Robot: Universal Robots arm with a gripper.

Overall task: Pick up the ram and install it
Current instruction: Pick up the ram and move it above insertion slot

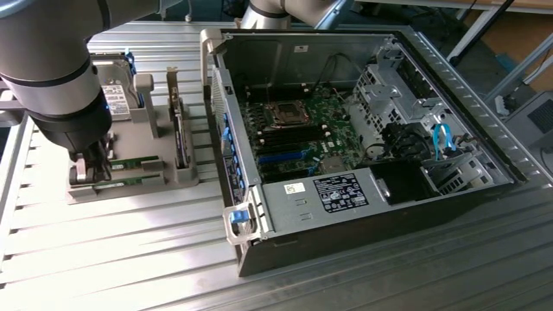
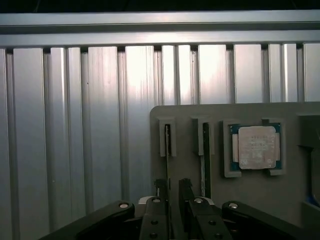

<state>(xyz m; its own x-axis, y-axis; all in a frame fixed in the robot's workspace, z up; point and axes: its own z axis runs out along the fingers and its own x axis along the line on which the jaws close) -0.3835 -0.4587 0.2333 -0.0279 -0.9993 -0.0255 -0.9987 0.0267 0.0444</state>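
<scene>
Green along its thin upper edge, the long flat ram [image 2: 167, 142] stands on edge in the slot nearest the rim of the grey moulded holder tray [image 2: 185, 112], not yet lifted. You see it edge-on, so its faces and chips are hard to make out. Its near end is hidden between the fingers and under the body of the gripper [image 2: 172, 191].

Its long axis runs along the slot, parallel to the grooves of the ribbed aluminium table [image 2: 75, 125] and to a second dark stick [image 2: 205, 150] in the neighbouring slot. The two black fingers [image 2: 160, 189] stand slightly apart on either side of the ram's edge, with a gap showing on one side; they clamp nothing.

Beyond the second stick, a square silver processor chip [image 2: 257, 146] lies flat in its recess. In the exterior view, the grey robot arm [image 1: 52, 78] covers the part of the holder on that view's left. The black open computer case [image 1: 346, 240] sits just beside the holder, on the exterior view's right.
</scene>
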